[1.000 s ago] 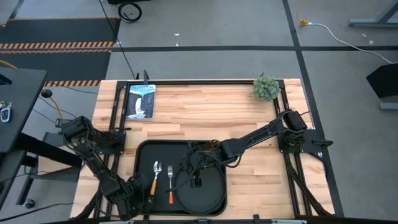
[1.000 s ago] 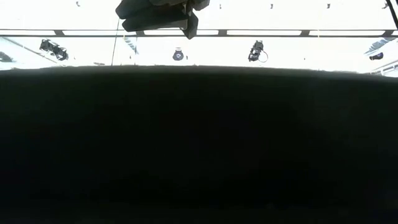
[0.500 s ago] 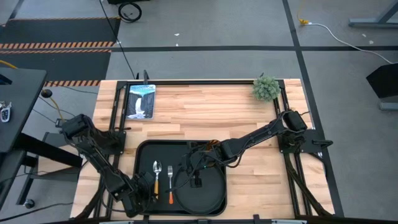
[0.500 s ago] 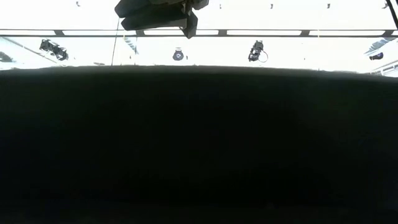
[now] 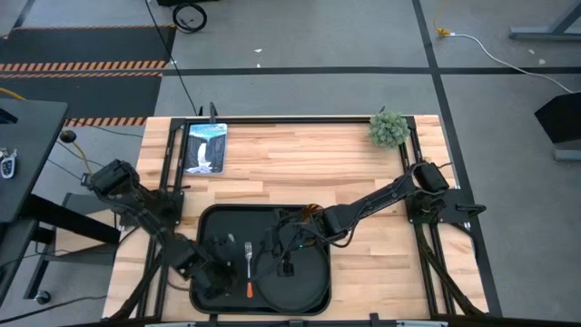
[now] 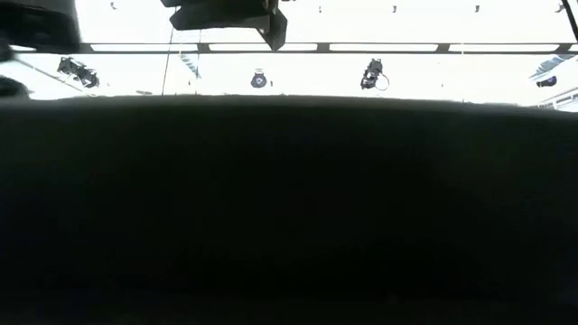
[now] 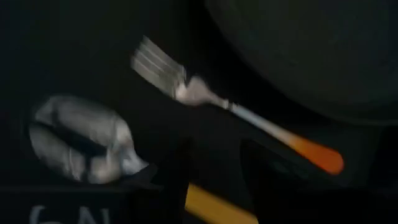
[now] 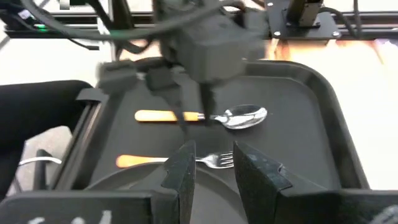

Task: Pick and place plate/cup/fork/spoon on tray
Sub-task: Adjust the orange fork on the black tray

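The left claw [image 5: 221, 272] hung open over the orange-handled silver spoon [image 8: 211, 116] lying beside the orange-handled pronged fork [image 5: 249, 265] on the large black rectangular tray [image 5: 213, 222], likely just set down, while the right claw [image 5: 284, 265], fingers parted and empty, hovered over the round matte black plate [image 5: 300, 289].

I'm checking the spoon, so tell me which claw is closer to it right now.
Left. The left claw hovers right over the spoon on the tray; the right claw is over the plate, beyond the fork.

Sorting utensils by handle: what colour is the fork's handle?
Orange, fading paler toward the silver head of the fork; the left wrist view shows it best.
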Motion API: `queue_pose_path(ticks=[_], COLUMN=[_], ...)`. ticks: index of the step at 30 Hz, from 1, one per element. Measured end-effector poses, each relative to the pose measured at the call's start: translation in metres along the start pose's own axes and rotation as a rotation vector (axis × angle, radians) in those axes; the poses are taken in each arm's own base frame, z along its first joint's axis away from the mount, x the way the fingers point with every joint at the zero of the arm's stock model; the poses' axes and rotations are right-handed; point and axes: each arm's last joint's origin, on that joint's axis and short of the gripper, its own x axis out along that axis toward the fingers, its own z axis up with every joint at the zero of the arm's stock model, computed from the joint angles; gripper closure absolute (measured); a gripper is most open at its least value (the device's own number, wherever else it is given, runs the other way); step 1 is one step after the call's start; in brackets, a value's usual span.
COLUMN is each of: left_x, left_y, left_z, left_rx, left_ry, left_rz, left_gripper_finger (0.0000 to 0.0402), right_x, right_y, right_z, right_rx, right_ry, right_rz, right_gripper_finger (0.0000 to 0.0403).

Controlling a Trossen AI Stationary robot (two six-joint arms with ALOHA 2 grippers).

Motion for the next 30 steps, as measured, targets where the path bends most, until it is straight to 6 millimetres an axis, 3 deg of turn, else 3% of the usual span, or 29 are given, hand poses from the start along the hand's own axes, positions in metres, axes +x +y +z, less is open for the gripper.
queue_pose_path(ticks=[11, 18, 30], left_x=[0.026, 0.028, 0.035], left_y=[0.021, 0.034, 0.041], left_z=[0.049, 0.054, 0.069], left_rx=[0.278, 0.419, 0.556], left_ry=[0.179, 0.284, 0.319], left_rz=[-0.007, 0.024, -0.055], left_gripper_finger=[0.0253, 0.0253, 0.0253], right_x=[-0.006, -0.007, -0.008], right_y=[0.02, 0.025, 0.03], right_z=[-0.004, -0.006, -0.006], right_rx=[0.023, 0.044, 0.084], right_ry=[-0.003, 0.0, -0.019], right_rz=[0.0, -0.024, -0.042], right_gripper_finger=[0.0289, 0.0289, 0.0289])
